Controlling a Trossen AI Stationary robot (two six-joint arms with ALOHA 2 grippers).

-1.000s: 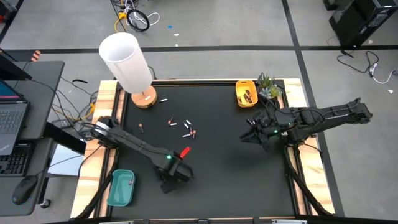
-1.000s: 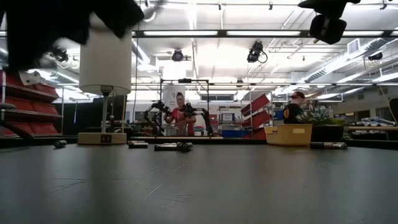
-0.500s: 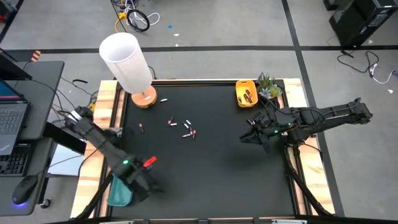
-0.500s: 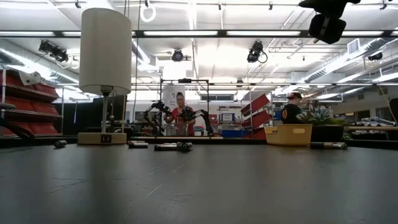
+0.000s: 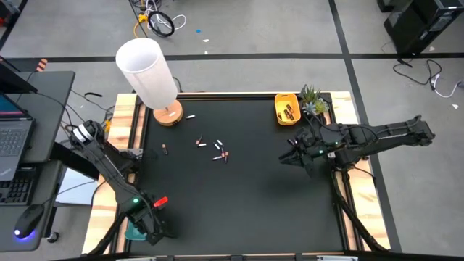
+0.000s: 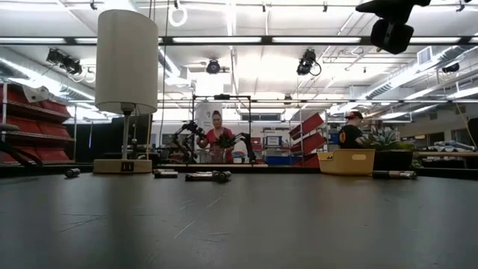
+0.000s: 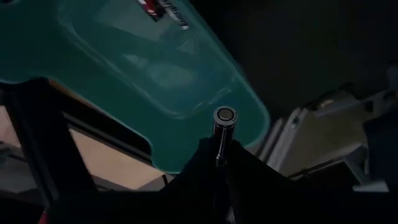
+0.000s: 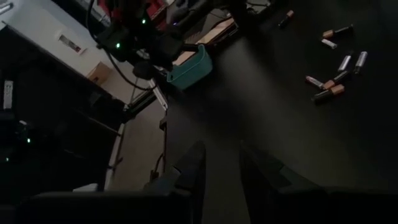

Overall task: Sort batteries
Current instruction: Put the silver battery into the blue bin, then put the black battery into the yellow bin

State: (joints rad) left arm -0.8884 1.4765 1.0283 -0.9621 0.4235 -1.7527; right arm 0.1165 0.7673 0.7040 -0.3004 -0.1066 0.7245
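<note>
While the left gripper (image 7: 219, 163) pinches one battery (image 7: 224, 118) above the teal tray (image 7: 155, 74), seven batteries (image 5: 214, 149) lie mid-table; the right gripper (image 8: 219, 163) hovers narrowly parted, the yellow tray's (image 5: 287, 109) contents unclear.

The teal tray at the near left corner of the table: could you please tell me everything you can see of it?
The teal tray is a shallow, smooth, plastic-looking dish with rounded corners and a raised rim. It lies flat at the table's near left corner, mostly hidden in the high view by the left gripper, which hangs over it shut on a battery above the tray's edge. One battery, or perhaps more, already lies inside near one end.
</note>
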